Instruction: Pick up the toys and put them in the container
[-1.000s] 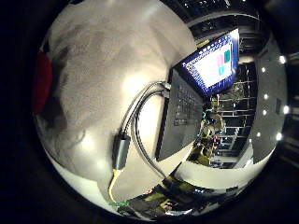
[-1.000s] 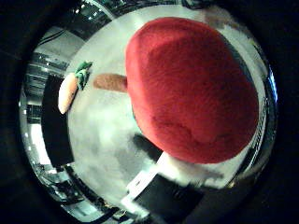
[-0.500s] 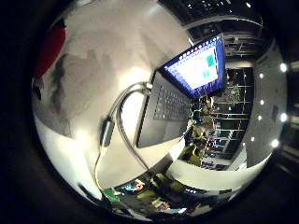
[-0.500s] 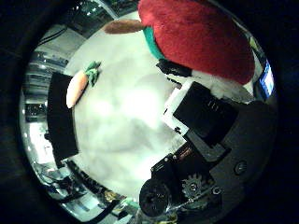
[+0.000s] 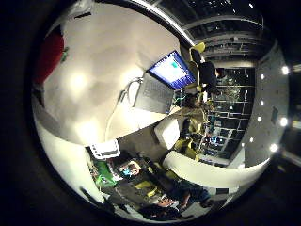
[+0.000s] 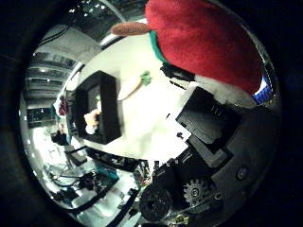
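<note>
Hand (image 6: pixel 208 156) is clamped on the red toy (image 6: pixel 203 42) and has risen well clear of the bench (image 6: pixel 142 123) within the last second. Black container (image 6: pixel 102 113) now shows, a carrot toy (image 6: pixel 132 85) just beside it. Judgement: carry phase begun.

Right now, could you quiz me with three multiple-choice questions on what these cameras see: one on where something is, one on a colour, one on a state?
1. Where does the carrot toy lie?
A. on the white table, beside the black container
B. on the laptop
C. on the floor

2. What colour is the big plush toy close to the palm?
A. blue
B. red
C. yellow

3. How is the laptop?
A. closed
B. open, screen lit
C. open, screen dark

Answers: 1 A, the carrot toy rests on the table near the container. 2 B, the plush toy is red. 3 B, the laptop screen glows.
</note>
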`<state>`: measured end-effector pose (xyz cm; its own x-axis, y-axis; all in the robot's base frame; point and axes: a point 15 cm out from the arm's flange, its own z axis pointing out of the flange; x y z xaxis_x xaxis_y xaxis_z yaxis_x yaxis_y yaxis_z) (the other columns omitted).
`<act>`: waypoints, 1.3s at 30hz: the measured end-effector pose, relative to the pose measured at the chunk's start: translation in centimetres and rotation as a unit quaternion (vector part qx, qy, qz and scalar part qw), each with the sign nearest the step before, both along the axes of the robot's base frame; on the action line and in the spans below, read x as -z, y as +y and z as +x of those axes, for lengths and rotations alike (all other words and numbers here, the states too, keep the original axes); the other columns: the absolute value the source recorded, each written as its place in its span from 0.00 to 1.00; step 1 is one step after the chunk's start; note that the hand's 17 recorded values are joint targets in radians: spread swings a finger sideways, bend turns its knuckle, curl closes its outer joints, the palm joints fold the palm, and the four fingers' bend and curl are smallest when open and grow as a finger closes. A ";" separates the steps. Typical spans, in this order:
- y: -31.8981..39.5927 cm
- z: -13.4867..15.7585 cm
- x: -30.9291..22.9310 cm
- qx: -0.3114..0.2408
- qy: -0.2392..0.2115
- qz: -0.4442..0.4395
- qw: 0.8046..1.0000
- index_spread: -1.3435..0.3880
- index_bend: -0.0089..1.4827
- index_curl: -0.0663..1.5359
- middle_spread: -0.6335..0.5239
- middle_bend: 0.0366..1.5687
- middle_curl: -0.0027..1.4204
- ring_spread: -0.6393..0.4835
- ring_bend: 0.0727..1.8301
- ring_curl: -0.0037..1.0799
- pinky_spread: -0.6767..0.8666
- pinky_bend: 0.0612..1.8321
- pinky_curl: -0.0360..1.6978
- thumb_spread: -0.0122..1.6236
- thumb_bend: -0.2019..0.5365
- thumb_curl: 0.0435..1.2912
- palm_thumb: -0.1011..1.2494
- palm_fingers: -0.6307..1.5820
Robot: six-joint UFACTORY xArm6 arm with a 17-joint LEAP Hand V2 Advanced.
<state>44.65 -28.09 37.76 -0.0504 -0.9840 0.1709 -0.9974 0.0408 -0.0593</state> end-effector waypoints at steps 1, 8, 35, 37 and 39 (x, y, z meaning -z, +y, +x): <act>2.0 0.3 -0.6 -0.012 -0.005 0.004 1.000 0.51 0.37 0.46 0.30 0.52 0.47 0.30 0.54 0.50 0.13 0.57 0.27 0.69 0.26 0.33 0.83 0.76; 15.3 1.4 -0.9 -0.070 -0.014 0.024 0.997 0.50 0.34 0.50 0.30 0.51 0.49 0.30 0.53 0.52 0.13 0.57 0.28 0.69 0.25 0.35 0.82 0.76; 38.3 4.2 10.4 -0.164 0.057 0.104 0.979 0.47 0.15 0.39 0.51 0.16 0.34 0.64 0.19 0.33 0.60 0.36 0.21 0.70 0.23 0.24 0.58 0.25; 37.8 4.2 10.3 -0.173 0.057 0.104 0.978 0.48 0.12 0.35 0.55 0.12 0.31 0.70 0.15 0.29 0.66 0.32 0.20 0.68 0.24 0.23 0.56 0.26; 37.1 4.2 10.0 -0.175 0.057 0.101 0.978 0.49 0.09 0.32 0.57 0.10 0.29 0.71 0.15 0.29 0.68 0.32 0.19 0.67 0.23 0.23 0.55 0.25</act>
<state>48.84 8.98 27.75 0.3029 -0.9520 -0.0432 -0.9522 -0.3042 0.0276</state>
